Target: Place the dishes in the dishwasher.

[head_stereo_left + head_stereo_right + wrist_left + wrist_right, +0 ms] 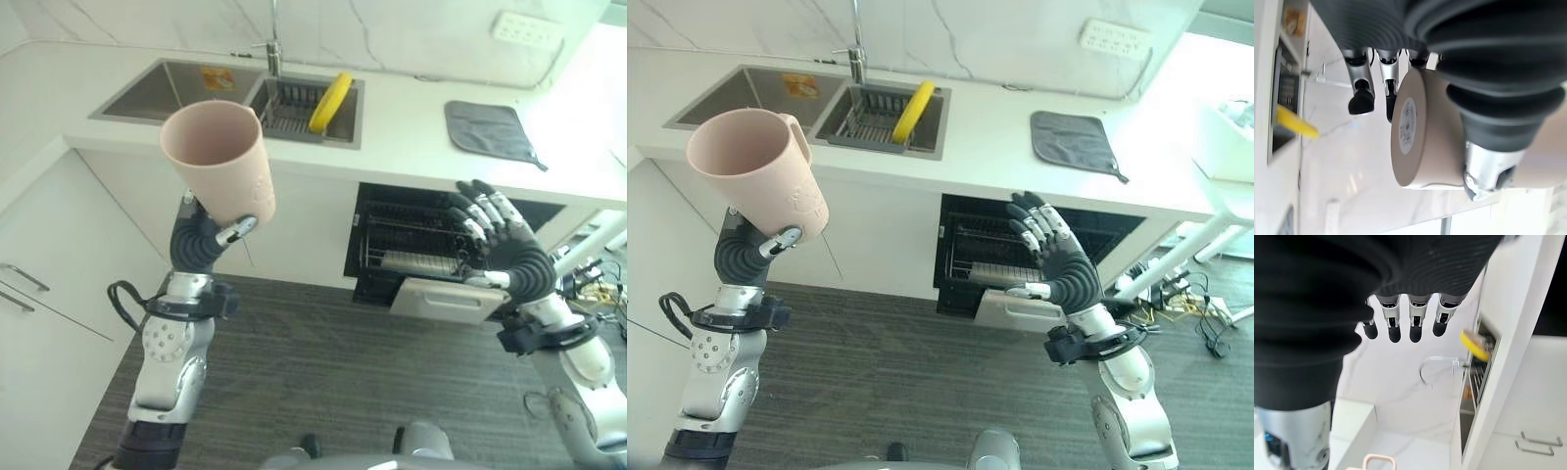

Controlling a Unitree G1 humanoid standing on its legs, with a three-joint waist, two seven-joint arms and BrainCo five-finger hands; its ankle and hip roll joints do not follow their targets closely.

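My left hand [201,243] is raised in front of the counter, shut on a pale pink mug [219,159] held mouth up and tilted. The left wrist view shows the mug's base [1411,132] between the fingers [1361,100] and the thumb. My right hand [498,240] hovers open, fingers spread, in front of the open dishwasher [407,245] under the counter, whose wire rack is partly pulled out. A yellow plate [330,101] stands on edge in the dish rack in the right sink basin.
A grey mat [487,129] lies on the white counter right of the sink [167,88]. The faucet [273,44] stands behind the basins. White cabinets with bar handles [24,279] line the left. Dark floor lies in front of the dishwasher.
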